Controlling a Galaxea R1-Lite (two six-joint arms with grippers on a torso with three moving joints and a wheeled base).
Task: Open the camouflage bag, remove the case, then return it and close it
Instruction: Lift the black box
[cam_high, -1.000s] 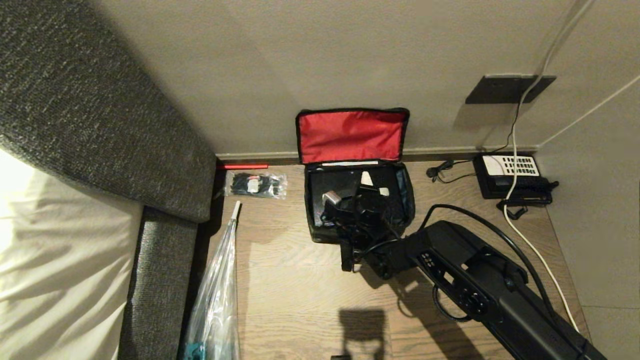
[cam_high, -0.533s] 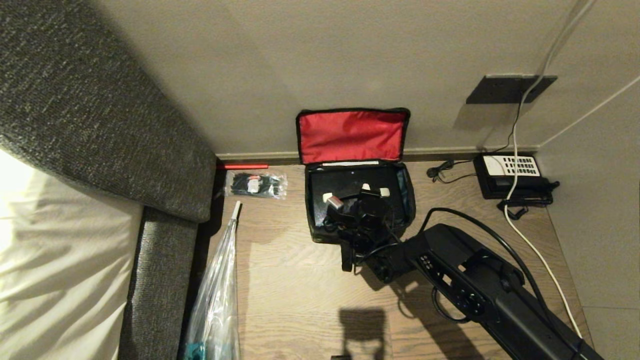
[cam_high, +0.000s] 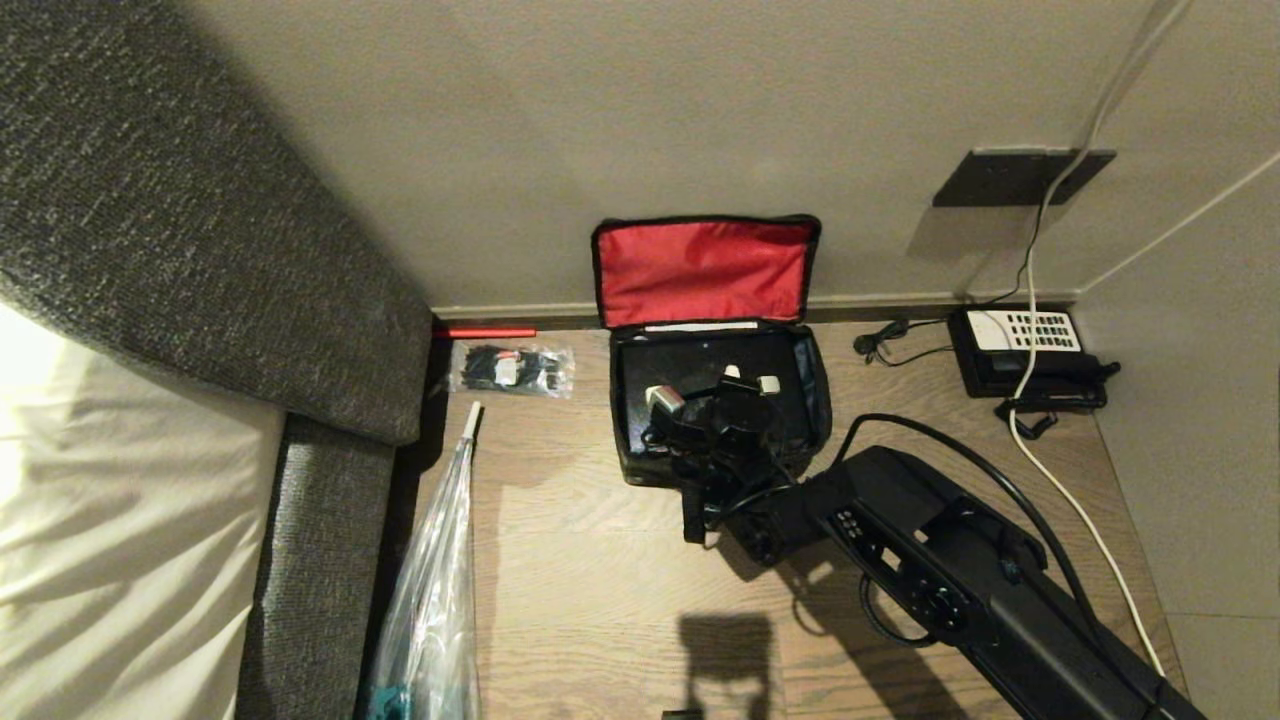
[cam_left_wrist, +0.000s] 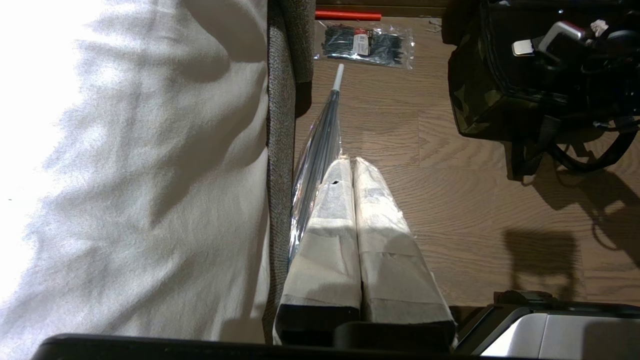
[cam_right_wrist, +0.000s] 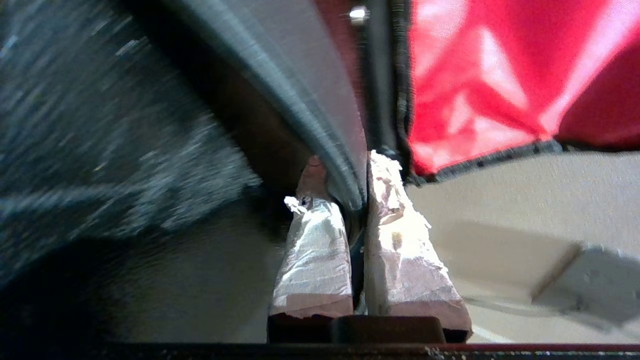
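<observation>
A: Where is the camouflage bag?

B: It stands on the wooden floor against the wall. Its lid is open and leans on the wall, so the red lining shows.

A: And the case?

B: It is inside the bag. In the head view I see its black top and the grey handle bar with the right tool over it.

A: What is the state of the right tool?

B: It is clenched on the handle bar of the case. In the right wrist view the two white wrapped fingers stand one on each side of the grey bar and press it. The red lid is just behind them.

A: Is the case lifted?

B: I cannot tell. In the head view it looks inside the walls of the bag.

A: And the left tool?

B: It hangs apart from the bag, above the floor beside the bed. Its two fingers are pressed together with nothing between them.

A: What else lies around?

B: A folded transparent umbrella lies along the bed. A packet of black cable ties and a red stick lie left of the bag. A black telephone with white keys stands to the right, near the wall, with a white cable running over it.
</observation>
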